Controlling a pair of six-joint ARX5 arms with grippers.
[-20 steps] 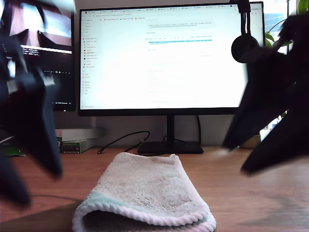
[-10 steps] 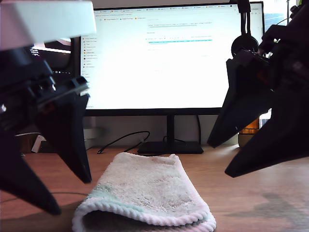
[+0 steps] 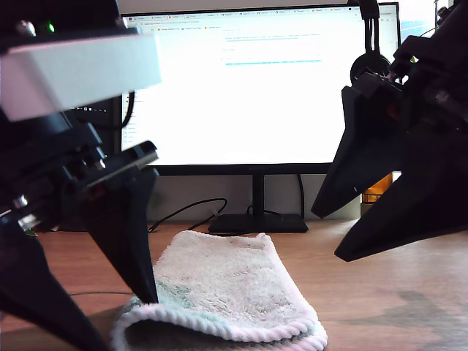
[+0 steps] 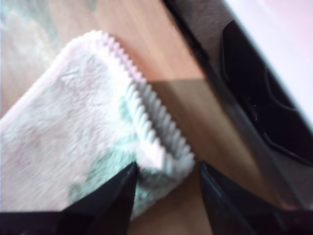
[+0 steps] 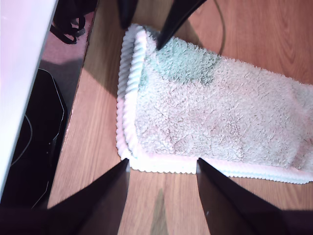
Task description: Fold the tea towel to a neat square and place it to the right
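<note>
With the tea towel (image 3: 223, 292) lying folded on the wooden desk (image 3: 380, 307) in front of the big monitor (image 3: 252, 88), I have both grippers down close to it. The towel's rounded fold with the ribbed corded edge faces the exterior camera, low in the middle of the exterior view, and its far end reaches toward the monitor stand (image 3: 257, 219).

My first gripper (image 4: 164, 188) sits at the exterior view's left, fingers apart, straddling a corner of the towel (image 4: 93, 132) where the corded edge (image 4: 156, 129) doubles over; one fingertip (image 3: 150, 292) touches or nearly touches the pile by the fold.

My second gripper (image 5: 161, 171) hangs at the exterior view's right, above the desk and apart from the cloth in that view. Its fingers are spread too, and its wrist camera looks down on the corded edge (image 5: 128, 93) between them, the towel (image 5: 210, 107) stretching away beyond. The first gripper's two dark fingertips (image 5: 164, 29) show at the far corner there.

A black cable (image 3: 186, 212) trails behind the towel, and headphones (image 3: 369, 66) hang over the monitor's upper corner at the exterior view's right.
</note>
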